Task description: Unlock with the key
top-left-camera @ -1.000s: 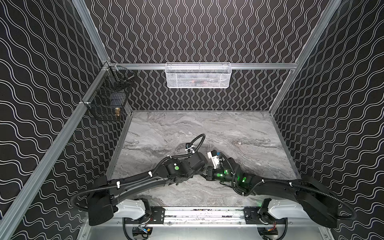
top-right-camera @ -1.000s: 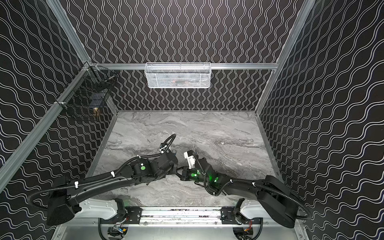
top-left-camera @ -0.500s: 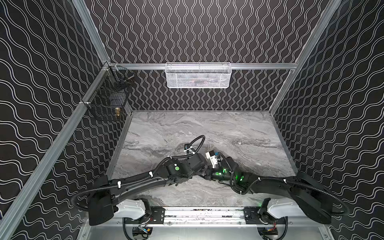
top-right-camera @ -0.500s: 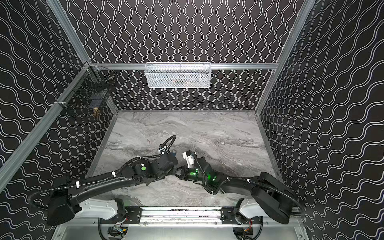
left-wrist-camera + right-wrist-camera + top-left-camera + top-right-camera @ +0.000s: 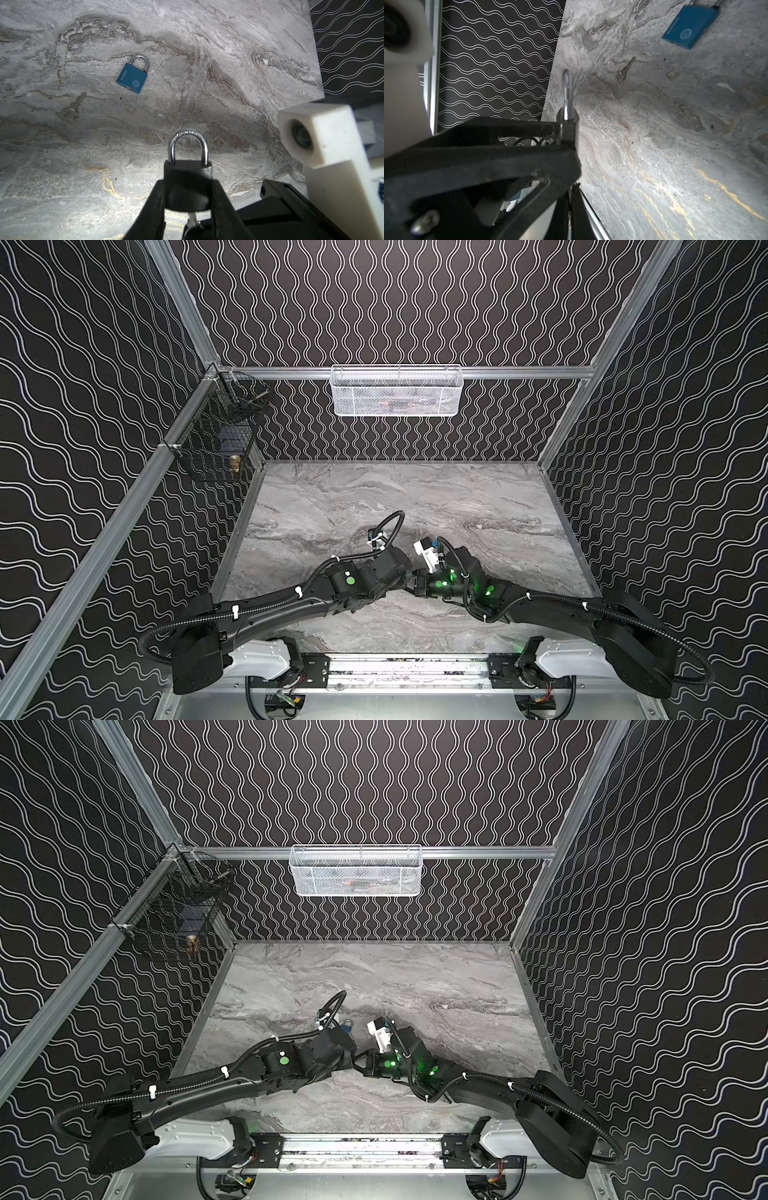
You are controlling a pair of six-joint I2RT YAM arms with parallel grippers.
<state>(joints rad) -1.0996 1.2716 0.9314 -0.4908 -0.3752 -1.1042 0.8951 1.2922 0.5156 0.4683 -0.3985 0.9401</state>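
Your left claw (image 5: 188, 187) is closed partway around the black padlock (image 5: 188, 176), gripping its body by the two narrow sides and holding it clear of the desk (image 5: 228, 62). The silver shackle (image 5: 188, 145) points away from that wrist. The key (image 5: 192, 220) sticks out of the opposite end of the body. Its long axis runs straight on from the lock's, and its head goes down into your right claw (image 5: 365, 1065), which is pinched shut on it. In both top views the two claws meet tip to tip near the middle of the desk, towards the front. The right arm is the one on the key, so the coming move looks to be a twist of your right wrist about that shared axis while the left holds the body steady. Both legs of the shackle look seated in the body, so I judge the lock is not yet open. Keep the twist square to the keyway, since a tilt could bind the blade. A blue padlock (image 5: 132, 78) lies flat on the desk further off, untouched. The lettering along its face seems to read BLOSSOM, beside a round emblem. A spare key (image 5: 69, 109) lies near it. The faint marking on the black lock's shackle is too small to read.
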